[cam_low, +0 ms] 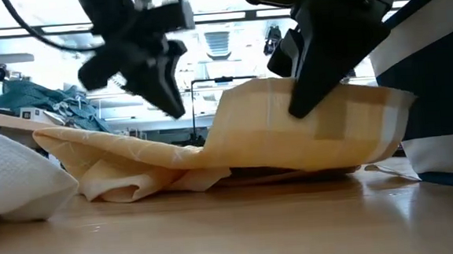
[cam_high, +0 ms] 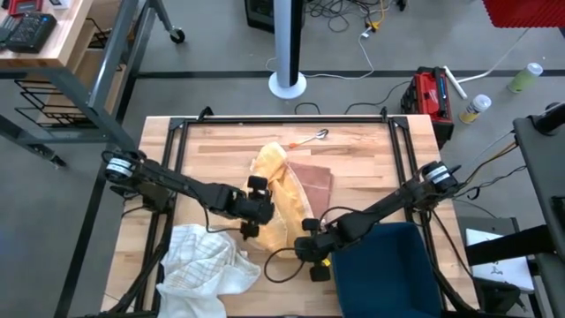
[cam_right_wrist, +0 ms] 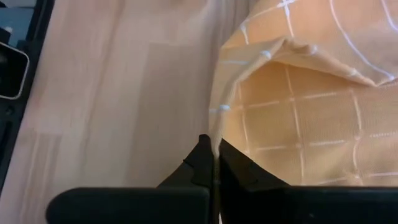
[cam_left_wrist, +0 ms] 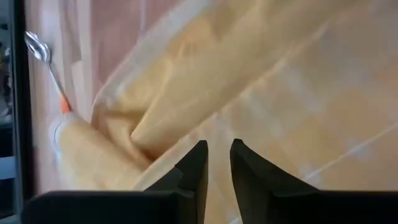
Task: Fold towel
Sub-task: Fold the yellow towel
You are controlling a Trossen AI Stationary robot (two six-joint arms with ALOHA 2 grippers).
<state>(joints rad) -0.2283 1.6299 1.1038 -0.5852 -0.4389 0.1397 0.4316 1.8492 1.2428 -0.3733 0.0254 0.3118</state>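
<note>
**Fold towel: right pincer holding an edge, left pincer free above the cloth**

High view: yellow checked towel (cam_high: 275, 190) lies bunched near the middle of the desk (cam_high: 353, 146), partly over a reddish-brown cloth (cam_high: 312, 179) towards the far edge. Left pincer (cam_high: 250, 221) sits at the towel's left side; right pincer (cam_high: 311, 252) at its near side. White towel (cam_high: 205, 261) heaped at the near left corner, dark blue bin (cam_high: 388, 269) at the near right. A spoon (cam_high: 311, 137) lies by the far edge.

Low view: the towel is lifted into a raised fold on one side, with loose folds sagging to the desk on the other.

Left wrist view: the left pincer's fingers (cam_left_wrist: 194, 168) stand slightly apart with a narrow gap, nothing visibly between them, towel surface just beyond.

Right wrist view: the right pincer's fingers (cam_right_wrist: 202, 163) are pressed together on the thin towel edge.

Risks (judgement): only one edge looks secured, so lifting further may drag the whole towel rather than fold it. The pinch is at the very hem and could slip. The cloth beneath may shift along with it.
</note>
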